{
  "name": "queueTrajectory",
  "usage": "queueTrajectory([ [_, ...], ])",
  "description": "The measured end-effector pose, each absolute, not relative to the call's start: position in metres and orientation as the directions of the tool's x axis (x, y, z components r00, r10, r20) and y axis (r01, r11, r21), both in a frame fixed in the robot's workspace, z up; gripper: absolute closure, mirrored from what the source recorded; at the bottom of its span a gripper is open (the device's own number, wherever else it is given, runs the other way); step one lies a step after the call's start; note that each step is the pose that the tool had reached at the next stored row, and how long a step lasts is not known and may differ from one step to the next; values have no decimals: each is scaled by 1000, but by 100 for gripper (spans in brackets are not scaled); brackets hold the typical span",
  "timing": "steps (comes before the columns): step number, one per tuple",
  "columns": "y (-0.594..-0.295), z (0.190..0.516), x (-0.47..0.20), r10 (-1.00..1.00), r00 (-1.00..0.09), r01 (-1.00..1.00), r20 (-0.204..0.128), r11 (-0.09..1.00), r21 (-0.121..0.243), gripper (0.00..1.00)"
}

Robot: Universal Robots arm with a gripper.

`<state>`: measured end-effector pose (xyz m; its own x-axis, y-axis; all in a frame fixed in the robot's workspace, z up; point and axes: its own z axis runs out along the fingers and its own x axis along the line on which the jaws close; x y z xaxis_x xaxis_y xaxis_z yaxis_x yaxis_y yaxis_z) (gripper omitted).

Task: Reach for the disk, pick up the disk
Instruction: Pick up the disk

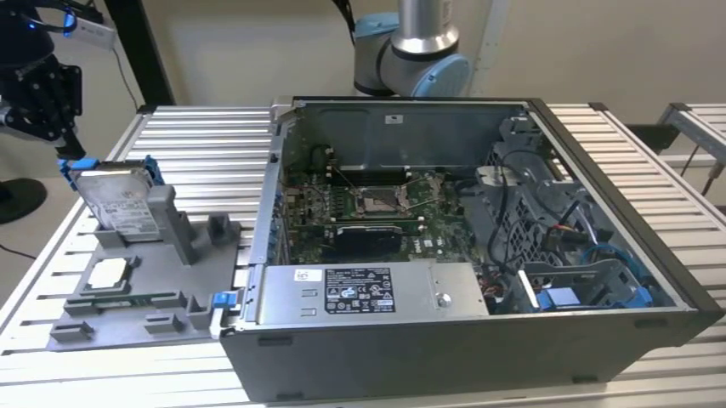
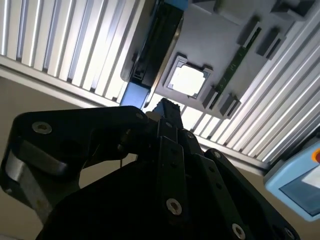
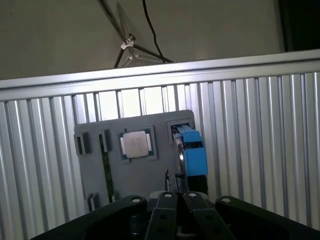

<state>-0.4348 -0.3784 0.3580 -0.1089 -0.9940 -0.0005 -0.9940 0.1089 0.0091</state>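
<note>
Gripper (image 2: 166,109) — closed, empty — hovers just above the upright, blue-bracketed disk (image 1: 114,200).

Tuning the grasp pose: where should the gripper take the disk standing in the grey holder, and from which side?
Likely the top edge of the disk, pinched across its two broad faces, coming from above. It stands on edge in the grey holder with its lower part seated, so the blue-bracketed top is freest. The gripper hangs near that top corner.

Black gripper (image 1: 68,143) angled downward, grey-blue arm joint (image 1: 422,64) upright
</note>
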Motion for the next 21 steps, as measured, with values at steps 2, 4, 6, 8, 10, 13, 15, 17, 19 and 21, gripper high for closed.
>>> queueTrajectory([
  [2, -378, 358, -435, -994, -106, -994, -1, 106, 9, 100],
  [4, -378, 358, -435, -995, -103, -995, -2, 103, 9, 0],
  [6, -378, 358, -435, -995, -100, -995, -2, 100, 9, 0],
  [8, -378, 358, -435, -995, -97, -995, -3, 97, 9, 0],
  [10, -378, 358, -435, -996, -95, -995, -4, 95, 9, 0],
  [13, -378, 358, -435, -996, -90, -996, -4, 90, 9, 0],
  [15, -378, 358, -435, -996, -88, -996, -5, 87, 10, 0],
  [17, -378, 358, -435, -996, -85, -996, -6, 85, 10, 0],
  [19, -378, 358, -435, -997, -83, -997, -6, 83, 10, 0],
  [21, -377, 358, -435, -997, -83, -997, -6, 83, 10, 0],
])
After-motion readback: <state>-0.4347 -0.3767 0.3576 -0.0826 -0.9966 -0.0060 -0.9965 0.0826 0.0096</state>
